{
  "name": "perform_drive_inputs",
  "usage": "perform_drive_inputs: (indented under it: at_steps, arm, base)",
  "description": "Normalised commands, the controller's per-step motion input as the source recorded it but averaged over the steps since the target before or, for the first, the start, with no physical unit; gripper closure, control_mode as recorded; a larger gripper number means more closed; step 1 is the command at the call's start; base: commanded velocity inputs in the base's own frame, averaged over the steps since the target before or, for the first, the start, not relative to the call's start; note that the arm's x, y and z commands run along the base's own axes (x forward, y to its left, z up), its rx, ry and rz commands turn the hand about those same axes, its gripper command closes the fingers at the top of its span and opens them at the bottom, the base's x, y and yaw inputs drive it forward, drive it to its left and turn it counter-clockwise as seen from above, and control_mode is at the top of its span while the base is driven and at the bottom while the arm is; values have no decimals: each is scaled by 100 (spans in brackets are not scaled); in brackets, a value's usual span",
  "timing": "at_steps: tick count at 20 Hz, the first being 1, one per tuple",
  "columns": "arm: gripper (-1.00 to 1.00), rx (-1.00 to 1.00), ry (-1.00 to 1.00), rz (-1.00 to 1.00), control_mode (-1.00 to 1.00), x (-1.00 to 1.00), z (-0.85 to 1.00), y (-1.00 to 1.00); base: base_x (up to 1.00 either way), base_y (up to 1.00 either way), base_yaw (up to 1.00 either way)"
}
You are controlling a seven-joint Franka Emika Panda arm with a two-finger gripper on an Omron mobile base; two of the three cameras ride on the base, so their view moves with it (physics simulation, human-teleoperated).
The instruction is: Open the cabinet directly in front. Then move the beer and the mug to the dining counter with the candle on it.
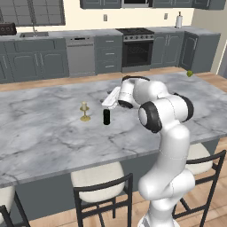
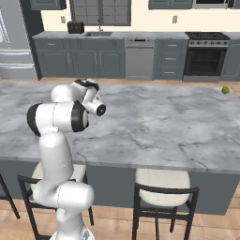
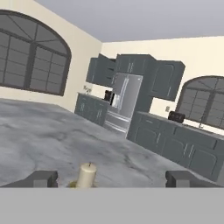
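The dining counter (image 1: pixel 53 133), a broad island of grey-veined white marble with cream-seated stools (image 1: pixel 98 181) along its near edge, spread across both base views. The white arm (image 1: pixel 164 119) reached out over the marble, its gripper (image 3: pixel 111 178) with fingers (image 3: pixel 41 178) spread wide and holding nothing. In the left base view the beer (image 1: pixel 106 116) stood upright on the marble just below the hand, free of the fingers, with the candle (image 1: pixel 84 111) in its golden holder just to its left. In the hand view the cream candle stood between the two fingertips, nearer the left one. A small green fruit (image 1: pixel 189 73) lay at the counter's far right.
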Motion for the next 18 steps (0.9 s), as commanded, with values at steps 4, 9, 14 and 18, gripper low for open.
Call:
perform_drive_inputs:
  at_steps: [4,9,14,18]
  arm:
    - [-100,-2,1,-11,-100,-12,86,-39]
    - [-100,-13,34,-22,-100,-79,100,-93]
    - [-100,-12,40,-27,-100,-88,100,-93]
    - [-100,-12,28,-22,-100,-88,100,-64]
  base:
    - [0,0,0]
    - [0,0,0]
    - [0,0,0]
    - [0,0,0]
